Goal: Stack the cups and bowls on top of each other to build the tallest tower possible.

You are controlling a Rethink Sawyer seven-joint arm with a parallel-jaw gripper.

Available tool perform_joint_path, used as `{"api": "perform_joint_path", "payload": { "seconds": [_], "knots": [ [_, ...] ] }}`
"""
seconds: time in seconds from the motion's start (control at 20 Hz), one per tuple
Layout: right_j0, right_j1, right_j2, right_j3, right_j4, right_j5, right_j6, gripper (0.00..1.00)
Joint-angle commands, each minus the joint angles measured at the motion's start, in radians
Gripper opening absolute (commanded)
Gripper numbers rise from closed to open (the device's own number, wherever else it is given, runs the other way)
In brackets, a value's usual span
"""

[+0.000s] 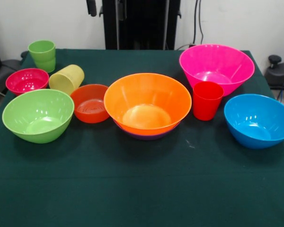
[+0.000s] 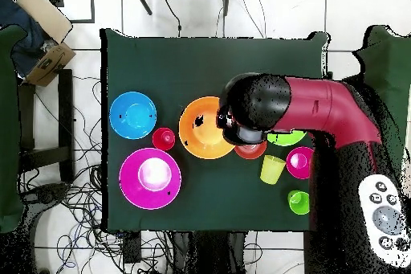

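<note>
The orange bowl (image 1: 147, 103) sits nested in the purple bowl (image 1: 146, 136) at the table's middle. The pink bowl (image 1: 216, 67), blue bowl (image 1: 258, 120) and upright red cup (image 1: 207, 100) stand apart on the right. On the left are the lime-green bowl (image 1: 38, 115), red-orange bowl (image 1: 90, 103), magenta bowl (image 1: 27, 80), upright green cup (image 1: 42, 54) and the pale yellow cup (image 1: 66, 79) on its side. In the overhead view the arm's end with the gripper (image 2: 234, 124) hangs over the orange bowl's (image 2: 201, 130) edge, partly covering the lime-green bowl (image 2: 286, 137). The front view shows the gripper's fingertips at the top edge.
The dark green tablecloth (image 1: 142, 189) covers the table. The black pedestal (image 1: 132, 23) stands at the far side. The red arm (image 2: 329, 114) crosses the table's right side in the overhead view. A white controller (image 2: 385, 218) lies off the table; cables lie on the floor.
</note>
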Motion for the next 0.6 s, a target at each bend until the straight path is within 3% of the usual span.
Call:
{"api": "perform_joint_path", "payload": {
  "seconds": [0.05,0.6],
  "knots": [
    [0.050,0.003,-0.025,0.104,-0.026,-0.088,0.069,1.00],
    [0.082,0.002,-0.046,0.114,-0.035,-0.122,0.086,1.00]
  ]
}}
